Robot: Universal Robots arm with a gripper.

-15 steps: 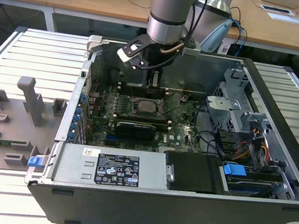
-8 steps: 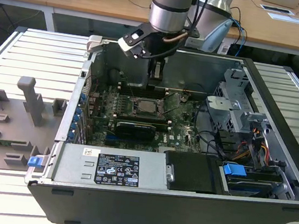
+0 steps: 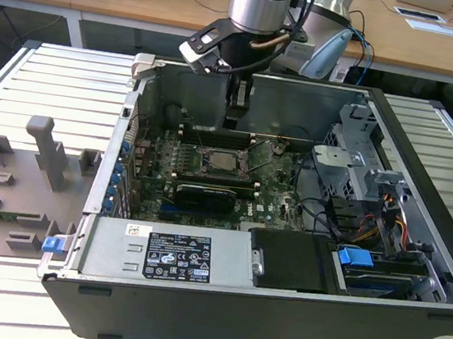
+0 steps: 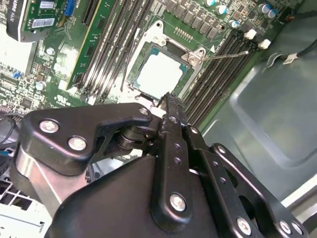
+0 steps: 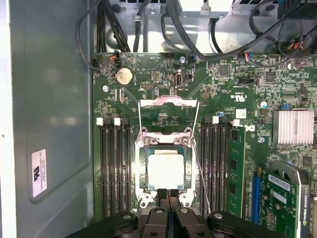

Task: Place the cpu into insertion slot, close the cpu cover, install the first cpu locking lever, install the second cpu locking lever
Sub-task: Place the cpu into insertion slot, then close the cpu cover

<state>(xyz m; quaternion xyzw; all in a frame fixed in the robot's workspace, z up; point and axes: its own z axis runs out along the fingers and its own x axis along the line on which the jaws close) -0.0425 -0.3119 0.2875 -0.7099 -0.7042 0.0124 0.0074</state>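
Observation:
The cpu [image 5: 166,169], a small silvery square, lies in the insertion slot [image 5: 143,171] on the green motherboard [image 5: 148,84]; it also shows in the second wrist view as the cpu [image 4: 159,74] and in the exterior view as the cpu [image 3: 226,162]. The cpu cover [image 5: 168,103], a thin metal frame with a window, is swung open away from the slot. A thin wire lever [image 5: 200,171] stands loose beside the slot. My gripper [image 5: 168,194] is shut with nothing between its fingers, its tips at the slot's edge opposite the cover. In the exterior view the gripper [image 3: 235,111] hangs just above the socket.
Long black memory slots [image 5: 115,168] flank the socket on both sides. A graphics card [image 5: 285,198] and a silver heatsink [image 5: 295,126] sit to one side. Cables [image 5: 173,29] run past the board's far end. The case wall [image 5: 49,124] stands close by. A drive cage [image 3: 359,165] fills the exterior view's right.

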